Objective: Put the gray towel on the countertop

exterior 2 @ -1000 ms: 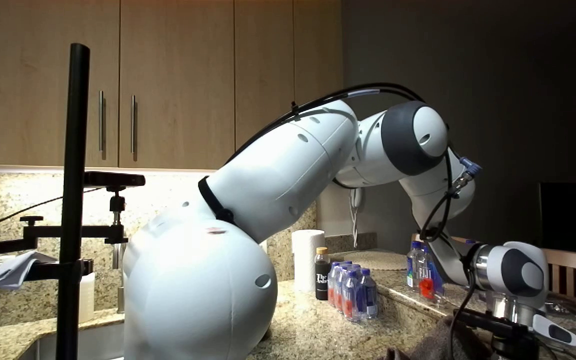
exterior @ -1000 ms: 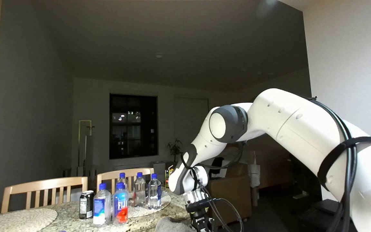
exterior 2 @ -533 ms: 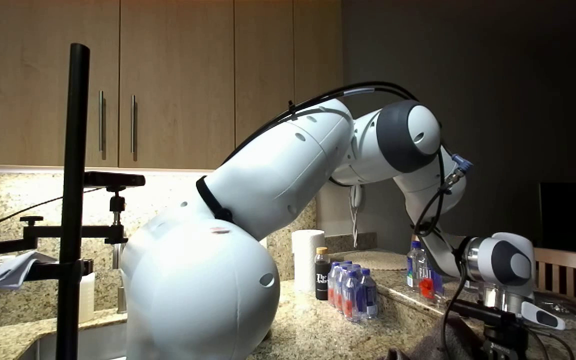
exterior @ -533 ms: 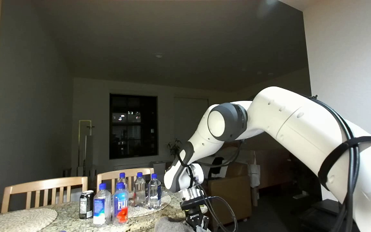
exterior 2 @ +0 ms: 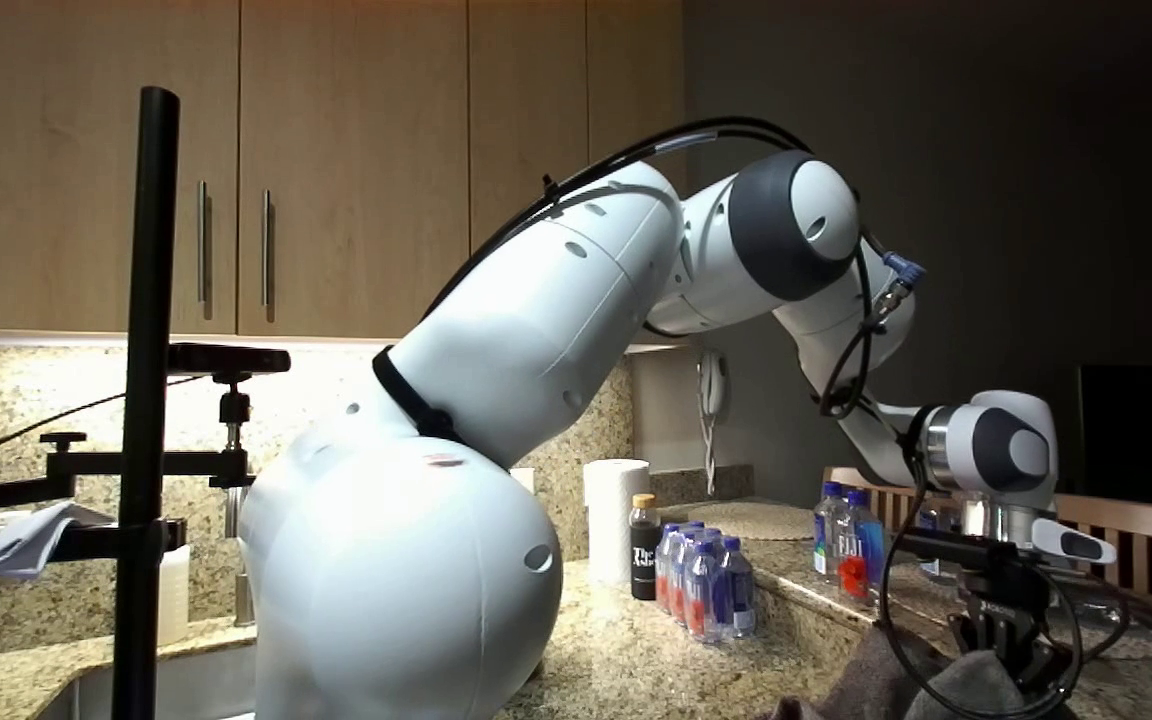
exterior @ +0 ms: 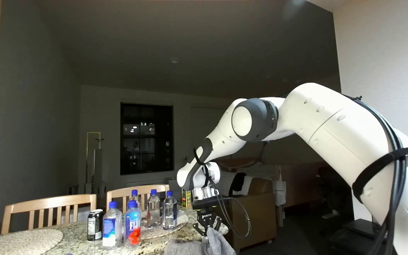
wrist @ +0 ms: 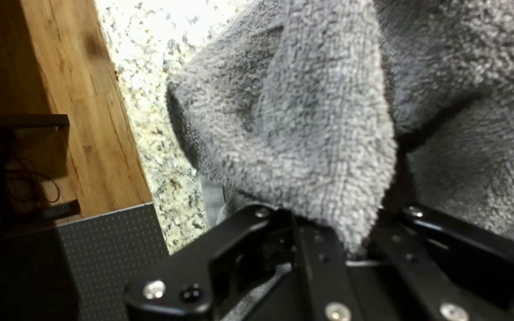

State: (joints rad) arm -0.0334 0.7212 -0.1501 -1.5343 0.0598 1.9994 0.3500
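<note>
The gray towel (wrist: 324, 116) is bunched over the speckled granite worktop (wrist: 156, 138), near its edge; how much of it touches the stone cannot be told. One fold rises into the gripper (exterior: 208, 231), and the fingers (wrist: 239, 232) are clamped on its narrow end. In the wrist view this fold has its long axis running from the top of the view down toward the fingers, tapering to a blunt point between them. Another corner points left, toward the worktop's edge and the wooden floor (wrist: 92, 102). In an exterior view the fold leans, tip at upper left, body sloping down to the right. The cloth runs out of frame, so the whole towel's long axis cannot be told. A blue-capped Fiji water bottle (exterior: 132, 223) and a black can (exterior: 95, 226) stand upright, apart from it.
</note>
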